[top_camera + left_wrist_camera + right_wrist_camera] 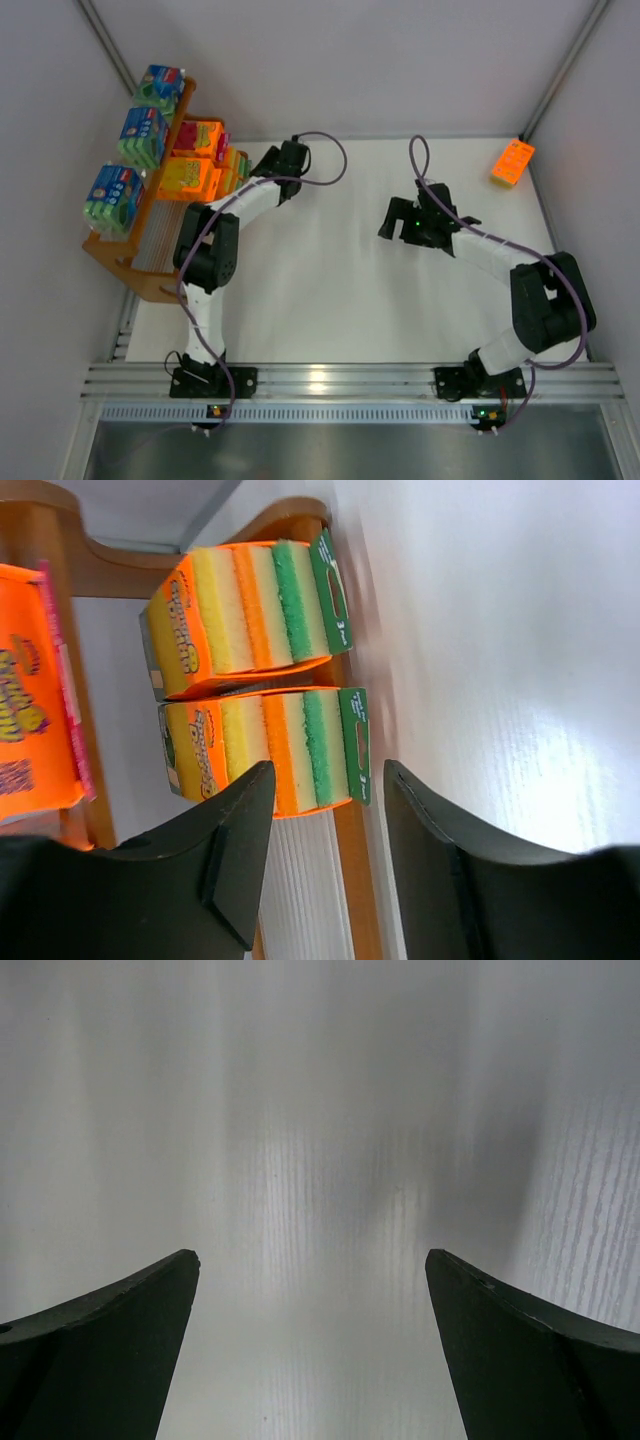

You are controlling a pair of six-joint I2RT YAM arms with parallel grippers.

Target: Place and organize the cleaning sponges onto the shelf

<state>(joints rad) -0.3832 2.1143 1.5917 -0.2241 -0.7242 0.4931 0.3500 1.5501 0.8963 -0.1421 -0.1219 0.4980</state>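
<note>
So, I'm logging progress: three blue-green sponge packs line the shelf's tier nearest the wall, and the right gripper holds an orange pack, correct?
Not quite. The right gripper holds nothing: the right wrist view shows its jaws open over bare table. The three blue-green sponge packs do line the shelf's tier nearest the wall.

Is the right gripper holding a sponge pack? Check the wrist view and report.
No: the right gripper is open, and only the white table shows between its spread fingers.
</note>
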